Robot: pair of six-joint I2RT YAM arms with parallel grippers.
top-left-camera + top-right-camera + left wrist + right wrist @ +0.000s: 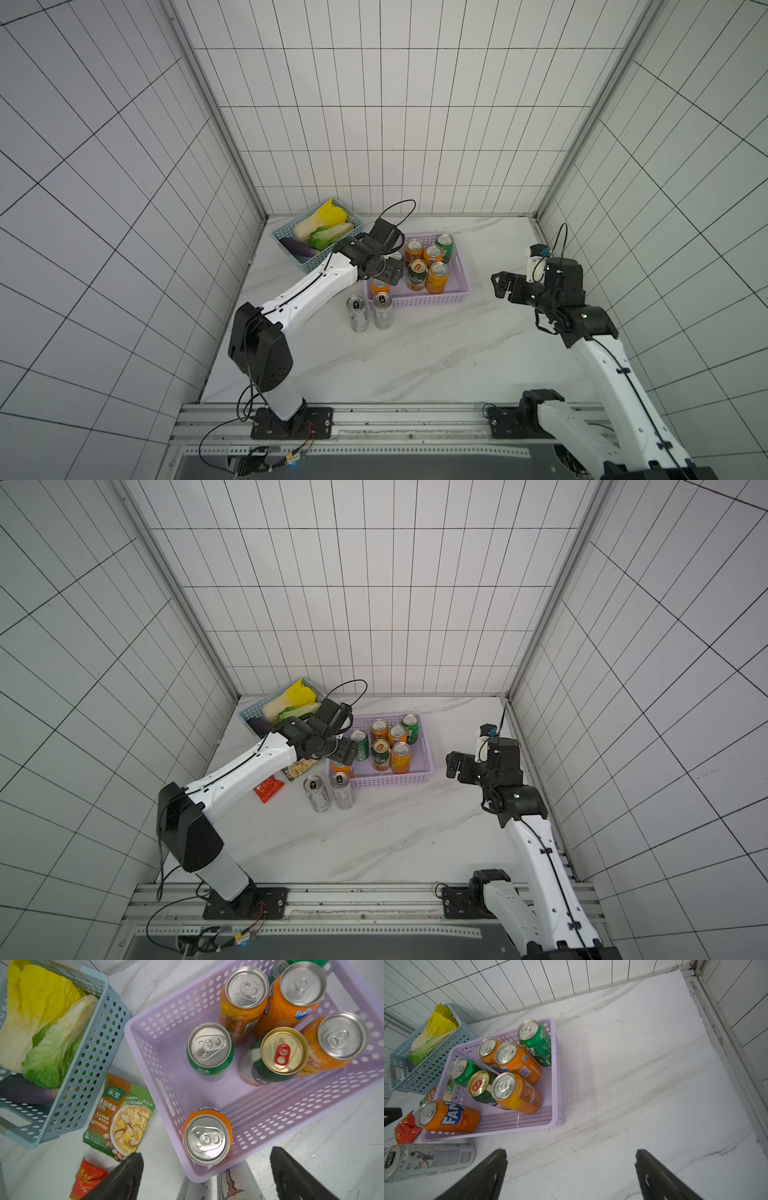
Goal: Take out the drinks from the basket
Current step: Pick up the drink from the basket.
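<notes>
The lilac basket [461, 286] holds several upright drinks: orange, green and one gold-topped can [283, 1051]. An orange can [207, 1138] stands in its near left corner. My left gripper [206, 1152] hangs open just above that corner, one finger on each side of the can and touching nothing. Two slim silver-white cans [358, 313] [382, 311] stand on the table in front of the basket. Right of the basket my right gripper [498, 284] is open and empty, over bare table in the right wrist view [571, 1151].
A blue basket [318, 235] with leafy vegetables and an aubergine sits behind the left arm. A green soup packet [120, 1115] and a red packet [269, 788] lie on the table left of the lilac basket. Tiled walls enclose three sides.
</notes>
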